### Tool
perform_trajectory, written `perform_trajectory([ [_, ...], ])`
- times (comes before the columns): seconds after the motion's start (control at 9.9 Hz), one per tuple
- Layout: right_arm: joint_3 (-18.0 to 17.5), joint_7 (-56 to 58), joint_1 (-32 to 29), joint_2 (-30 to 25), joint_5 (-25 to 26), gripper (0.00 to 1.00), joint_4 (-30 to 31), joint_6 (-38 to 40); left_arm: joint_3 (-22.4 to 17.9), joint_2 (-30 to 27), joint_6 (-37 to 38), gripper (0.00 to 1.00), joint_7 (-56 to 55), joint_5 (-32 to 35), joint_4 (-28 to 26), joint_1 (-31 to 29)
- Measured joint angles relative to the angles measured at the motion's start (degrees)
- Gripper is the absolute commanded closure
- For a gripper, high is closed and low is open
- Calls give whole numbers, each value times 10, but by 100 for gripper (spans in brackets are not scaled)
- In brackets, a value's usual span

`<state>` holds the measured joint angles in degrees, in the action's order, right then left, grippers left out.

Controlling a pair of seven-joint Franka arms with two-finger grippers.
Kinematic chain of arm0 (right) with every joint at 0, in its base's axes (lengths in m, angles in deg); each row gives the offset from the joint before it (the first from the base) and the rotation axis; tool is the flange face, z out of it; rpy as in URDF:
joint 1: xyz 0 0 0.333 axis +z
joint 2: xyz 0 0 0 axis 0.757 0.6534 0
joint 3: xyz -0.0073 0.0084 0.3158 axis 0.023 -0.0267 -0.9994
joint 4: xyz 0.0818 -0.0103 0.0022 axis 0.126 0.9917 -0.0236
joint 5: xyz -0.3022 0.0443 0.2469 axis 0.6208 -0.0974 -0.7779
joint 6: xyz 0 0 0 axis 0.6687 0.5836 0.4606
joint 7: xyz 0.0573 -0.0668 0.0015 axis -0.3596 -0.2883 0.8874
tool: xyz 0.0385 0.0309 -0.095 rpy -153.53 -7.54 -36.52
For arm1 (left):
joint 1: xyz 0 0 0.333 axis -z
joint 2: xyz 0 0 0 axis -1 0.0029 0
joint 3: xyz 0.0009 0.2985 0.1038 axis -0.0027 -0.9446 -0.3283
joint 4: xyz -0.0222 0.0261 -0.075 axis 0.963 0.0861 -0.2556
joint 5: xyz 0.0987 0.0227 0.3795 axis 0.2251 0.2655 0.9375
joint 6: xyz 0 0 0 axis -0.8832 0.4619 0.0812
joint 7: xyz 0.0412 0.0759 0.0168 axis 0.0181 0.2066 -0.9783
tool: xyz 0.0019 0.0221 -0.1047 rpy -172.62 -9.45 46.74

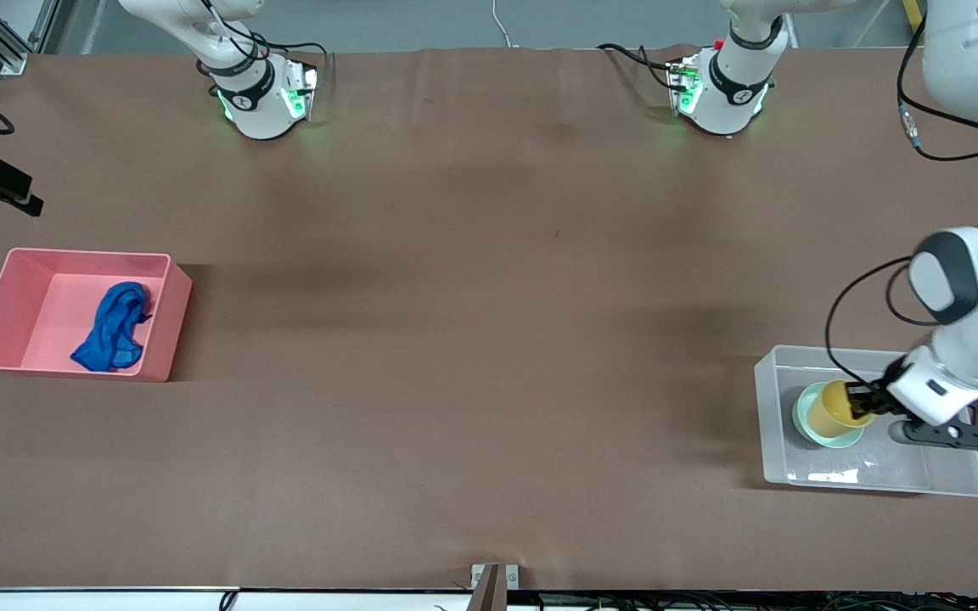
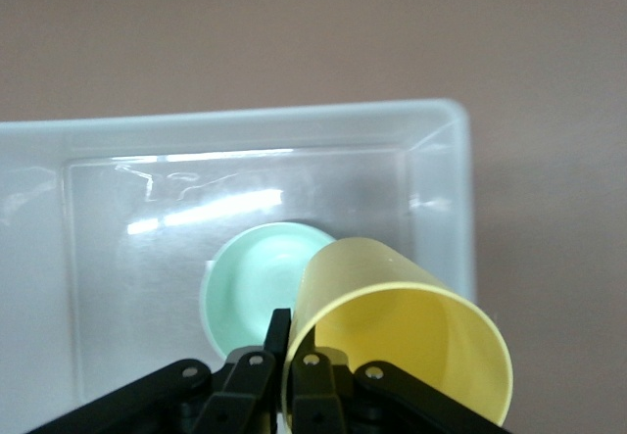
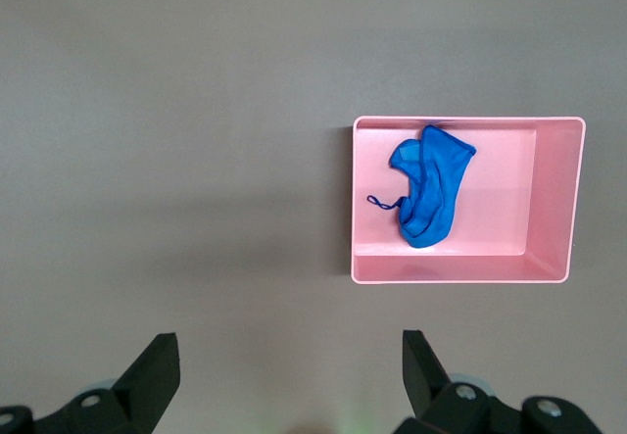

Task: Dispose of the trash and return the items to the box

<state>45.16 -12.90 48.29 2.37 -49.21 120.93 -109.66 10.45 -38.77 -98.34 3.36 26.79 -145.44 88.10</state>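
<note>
A brown table carries, from the right arm's end, a pink bin with the blue trash lying inside it, and at the left arm's end the clear box. The right gripper waits high over bare table beside the pink bin, fingers spread wide and empty. The left gripper is above the box, fingers pinched on the rim of the tilted yellow cup, which sits over the mint-green bowl.

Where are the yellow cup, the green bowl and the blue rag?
yellow cup point(image 2: 392, 316): left wrist view, on its side wall.
green bowl point(image 2: 257, 282): left wrist view, on its inner base.
blue rag point(image 1: 113, 329): front view, on the middle of the fabric, in the pink bin.
</note>
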Motion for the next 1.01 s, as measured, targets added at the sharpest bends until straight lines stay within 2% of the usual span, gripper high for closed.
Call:
perform_trajectory([
  [0.2, 0, -1, 0, 0, 0, 0, 0, 0, -27, 45, 0, 95, 89, -44, 9, -10],
  [0.3, 0, -1, 0, 0, 0, 0, 0, 0, -28, 63, 0, 86, 99, -47, 10, -11],
  [0.4, 0, -1, 0, 0, 0, 0, 0, 0, -28, 77, 0, 62, 100, -47, 11, -12],
  [0.51, 0, -1, 0, 0, 0, 0, 0, 0, -28, 84, -1, 1, 100, -48, 13, -12],
  [0.71, 0, -2, 0, 0, 0, 0, 0, 0, -29, 81, -1, 0, 108, -44, 28, -12],
  [0.81, 0, -2, 0, 0, 0, 0, 0, 0, -30, 60, 18, 0, 114, -42, 43, -13],
  [1.01, 0, -2, 0, 0, 0, 0, 0, 0, -31, -20, 82, 0, 111, -25, 48, -11],
])
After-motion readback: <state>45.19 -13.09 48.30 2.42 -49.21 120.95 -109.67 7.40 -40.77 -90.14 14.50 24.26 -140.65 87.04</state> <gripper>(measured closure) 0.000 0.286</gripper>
